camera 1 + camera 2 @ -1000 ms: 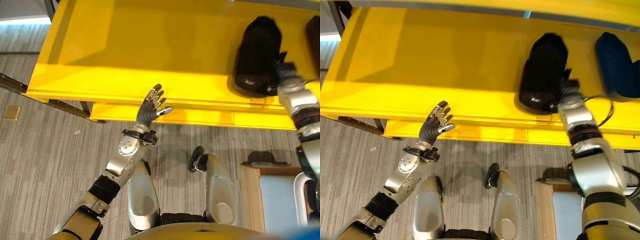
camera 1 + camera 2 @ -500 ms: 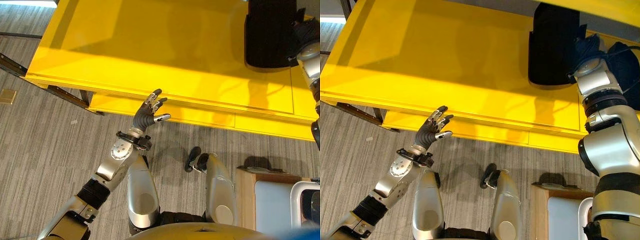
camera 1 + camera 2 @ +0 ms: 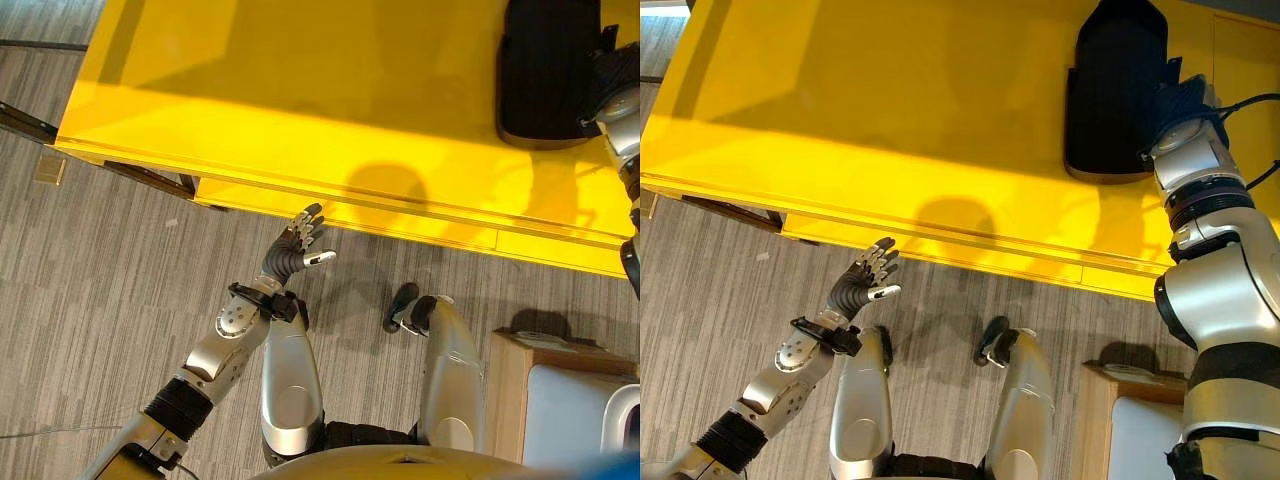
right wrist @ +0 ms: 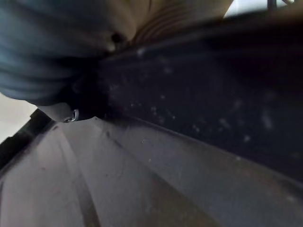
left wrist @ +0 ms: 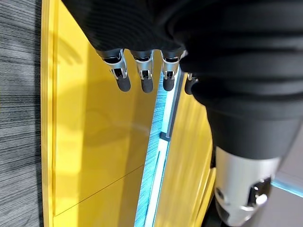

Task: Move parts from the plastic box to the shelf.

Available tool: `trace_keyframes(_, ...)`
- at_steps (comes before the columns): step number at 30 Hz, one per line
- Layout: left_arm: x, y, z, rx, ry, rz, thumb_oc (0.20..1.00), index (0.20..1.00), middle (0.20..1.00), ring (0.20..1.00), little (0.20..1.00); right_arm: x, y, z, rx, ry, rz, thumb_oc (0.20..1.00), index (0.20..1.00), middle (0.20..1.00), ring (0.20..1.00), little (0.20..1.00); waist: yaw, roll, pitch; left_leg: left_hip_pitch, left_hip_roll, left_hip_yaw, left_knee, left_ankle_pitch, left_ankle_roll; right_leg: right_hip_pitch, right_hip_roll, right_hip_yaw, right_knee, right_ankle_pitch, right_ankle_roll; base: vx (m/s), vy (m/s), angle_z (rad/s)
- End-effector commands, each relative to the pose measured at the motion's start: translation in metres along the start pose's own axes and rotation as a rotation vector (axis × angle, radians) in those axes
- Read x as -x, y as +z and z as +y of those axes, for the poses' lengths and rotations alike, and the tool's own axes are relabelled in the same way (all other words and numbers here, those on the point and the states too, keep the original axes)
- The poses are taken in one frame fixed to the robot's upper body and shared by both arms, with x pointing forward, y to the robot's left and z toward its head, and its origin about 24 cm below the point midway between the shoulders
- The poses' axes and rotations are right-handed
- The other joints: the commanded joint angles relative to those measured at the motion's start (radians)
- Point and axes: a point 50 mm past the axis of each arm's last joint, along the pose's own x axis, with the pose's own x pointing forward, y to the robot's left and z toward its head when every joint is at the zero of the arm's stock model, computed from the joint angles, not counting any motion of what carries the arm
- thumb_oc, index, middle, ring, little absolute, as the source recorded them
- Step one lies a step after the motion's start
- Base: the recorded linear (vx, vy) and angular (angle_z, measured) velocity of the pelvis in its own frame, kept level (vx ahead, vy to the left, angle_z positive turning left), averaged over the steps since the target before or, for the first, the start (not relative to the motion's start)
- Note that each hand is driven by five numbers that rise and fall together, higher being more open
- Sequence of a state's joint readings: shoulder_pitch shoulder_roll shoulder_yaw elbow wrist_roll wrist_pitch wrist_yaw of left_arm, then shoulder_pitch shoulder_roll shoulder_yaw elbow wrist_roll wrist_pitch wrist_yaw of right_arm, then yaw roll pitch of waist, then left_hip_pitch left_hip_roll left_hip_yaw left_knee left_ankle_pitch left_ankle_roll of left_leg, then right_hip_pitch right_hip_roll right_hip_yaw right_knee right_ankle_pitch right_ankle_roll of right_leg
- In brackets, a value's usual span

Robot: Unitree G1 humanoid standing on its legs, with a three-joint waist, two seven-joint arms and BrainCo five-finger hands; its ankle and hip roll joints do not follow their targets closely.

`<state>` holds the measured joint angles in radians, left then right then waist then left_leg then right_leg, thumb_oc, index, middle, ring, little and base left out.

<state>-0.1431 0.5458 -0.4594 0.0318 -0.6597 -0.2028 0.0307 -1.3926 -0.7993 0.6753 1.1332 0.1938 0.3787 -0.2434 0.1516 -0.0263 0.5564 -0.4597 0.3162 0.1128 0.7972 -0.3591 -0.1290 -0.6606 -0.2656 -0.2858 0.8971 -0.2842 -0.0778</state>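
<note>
A yellow shelf [image 3: 300, 90] stands over grey striped carpet [image 3: 90, 290]. The black part [image 3: 1115, 90] lies on it, against the right hand [image 3: 1180, 110], whose fingers' state I cannot tell. The left hand [image 3: 295, 245] hovers spread before the shelf edge.

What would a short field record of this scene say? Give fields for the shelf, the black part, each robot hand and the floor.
shelf: yellow shelf, seen from above
black part: black part lying on the shelf, toward the robot's right
right robot hand: right robot hand at the part's edge, fingers hidden
left robot hand: left robot hand open, empty, raised over the floor just before the shelf's front edge
floor: grey carpet
</note>
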Motion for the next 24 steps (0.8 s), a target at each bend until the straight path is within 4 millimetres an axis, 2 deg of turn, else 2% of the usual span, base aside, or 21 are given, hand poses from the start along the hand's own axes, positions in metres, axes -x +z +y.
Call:
trace_keyframes(1, 0.001, 0.017, -0.008, 0.032, -0.067, -0.094, 1.0, 1.0, 1.0, 1.0, 1.0, -0.004, 0.0, -0.029, 0.008, -0.125, -0.003, 0.2, 0.2, 0.2, 0.2, 0.2, 0.003, 0.023, -0.036, -0.081, -0.032, 0.03, -0.07, 0.147, 0.104, 0.053, 0.037, 0.042, 0.071, -0.059, 0.042, 0.02, -0.056, -0.01)
trace_keyframes(10, 0.002, 0.019, -0.001, 0.034, -0.057, -0.096, 1.0, 1.0, 1.0, 1.0, 1.0, -0.005, -0.018, -0.029, 0.073, -0.179, 0.021, 0.2, 0.2, 0.2, 0.2, 0.2, -0.008, 0.036, -0.036, -0.109, -0.026, 0.032, -0.079, 0.153, 0.105, 0.013, 0.052, 0.044, 0.093, -0.074, 0.035, 0.02, -0.042, 0.01)
trace_keyframes(11, 0.003, 0.017, 0.0, 0.036, -0.061, -0.095, 1.0, 1.0, 1.0, 1.0, 1.0, -0.005, -0.017, -0.033, 0.089, -0.232, -0.011, 0.288, 0.288, 0.288, 0.288, 0.288, -0.01, 0.037, -0.036, -0.11, -0.024, 0.031, -0.08, 0.157, 0.105, 0.012, 0.055, 0.044, 0.094, -0.075, 0.035, 0.04, -0.073, 0.02)
trace_keyframes(12, 0.004, 0.017, 0.0, 0.036, -0.063, -0.095, 1.0, 1.0, 1.0, 1.0, 1.0, -0.004, -0.017, -0.033, 0.091, -0.24, -0.019, 0.482, 0.482, 0.482, 0.482, 0.482, -0.01, 0.037, -0.036, -0.109, -0.024, 0.031, -0.08, 0.158, 0.105, 0.012, 0.055, 0.044, 0.093, -0.075, 0.035, 0.0, 0.0, 0.0)
trace_keyframes(13, 0.004, 0.017, 0.0, 0.036, -0.065, -0.097, 1.0, 1.0, 1.0, 1.0, 1.0, -0.004, -0.015, -0.034, 0.086, -0.252, -0.027, 0.576, 0.576, 0.576, 0.576, 0.576, -0.01, 0.038, -0.036, -0.111, -0.024, 0.031, -0.081, 0.162, 0.104, 0.011, 0.057, 0.044, 0.094, -0.075, 0.034, 0.0, 0.0, 0.0)
trace_keyframes(14, 0.004, 0.017, 0.0, 0.036, -0.067, -0.097, 1.0, 1.0, 1.0, 1.0, 1.0, -0.004, -0.012, -0.037, 0.072, -0.281, -0.044, 0.598, 0.598, 0.598, 0.598, 0.598, -0.011, 0.039, -0.036, -0.111, -0.024, 0.03, -0.083, 0.165, 0.104, 0.01, 0.057, 0.044, 0.094, -0.075, 0.035, 0.01, -0.02, -0.04)
trace_keyframes(15, 0.004, 0.017, -0.001, 0.038, -0.068, -0.095, 1.0, 1.0, 1.0, 1.0, 1.0, -0.003, -0.01, -0.039, 0.076, -0.3, -0.062, 1.0, 1.0, 1.0, 1.0, 1.0, -0.011, 0.04, -0.036, -0.11, -0.023, 0.03, -0.083, 0.164, 0.104, 0.011, 0.057, 0.044, 0.095, -0.076, 0.035, 0.0, 0.0, 0.0)
trace_keyframes(21, 0.005, 0.016, -0.002, 0.044, -0.074, -0.096, 1.0, 1.0, 1.0, 1.0, 1.0, -0.001, -0.003, -0.047, 0.039, -0.416, -0.106, 1.0, 1.0, 1.0, 1.0, 1.0, -0.012, 0.045, -0.036, -0.11, -0.025, 0.031, -0.089, 0.173, 0.102, 0.01, 0.058, 0.043, 0.092, -0.077, 0.038, 0.0, 0.0, 0.0)
trace_keyframes(24, 0.006, 0.019, -0.002, 0.059, -0.089, -0.12, 1.0, 1.0, 1.0, 1.0, 1.0, 0.001, 0.007, -0.049, 0.052, -0.425, -0.198, 1.0, 1.0, 1.0, 1.0, 1.0, -0.014, 0.048, -0.036, -0.108, -0.03, 0.032, -0.1, 0.18, 0.099, 0.01, 0.063, 0.045, 0.084, -0.075, 0.042, 0.0, 0.0, 0.0)
